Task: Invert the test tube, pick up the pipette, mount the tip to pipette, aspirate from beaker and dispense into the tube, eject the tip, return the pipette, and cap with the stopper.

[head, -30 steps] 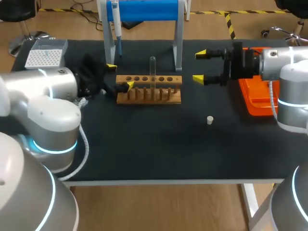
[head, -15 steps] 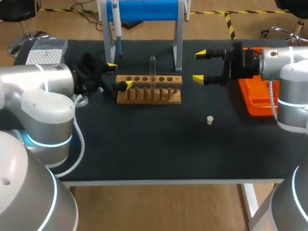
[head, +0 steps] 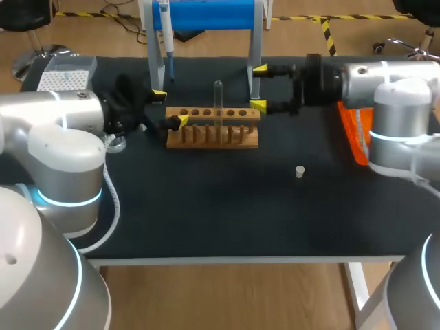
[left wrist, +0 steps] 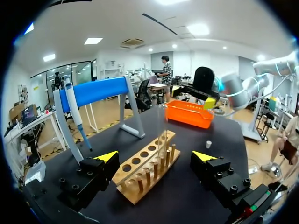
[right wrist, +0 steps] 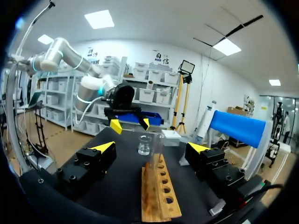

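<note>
A clear test tube (head: 218,96) stands upright in the wooden rack (head: 213,128), rounded end up. My left gripper (head: 170,108) is open at the rack's left end. My right gripper (head: 259,86) is open just off its right end. From the left wrist, the tube (left wrist: 162,131) and rack (left wrist: 147,165) lie ahead of the open left gripper (left wrist: 155,156). From the right wrist, the tube (right wrist: 156,154) rises ahead of the open right gripper (right wrist: 152,147), with the beaker (right wrist: 145,144) beyond. The pipette (head: 165,38) hangs on the blue stand (head: 206,14). A white stopper (head: 300,171) lies on the mat.
A tip box (head: 65,75) sits at the back left corner. The beaker (head: 117,143) is partly hidden under my left arm. An orange tray (head: 357,137) lies at the right, behind my right arm. The stand's right leg (head: 254,62) is close to the right gripper.
My right arm has swung left, bringing its open gripper from near the orange tray to the rack's right end. The left arm shifted slightly at first, then held still.
</note>
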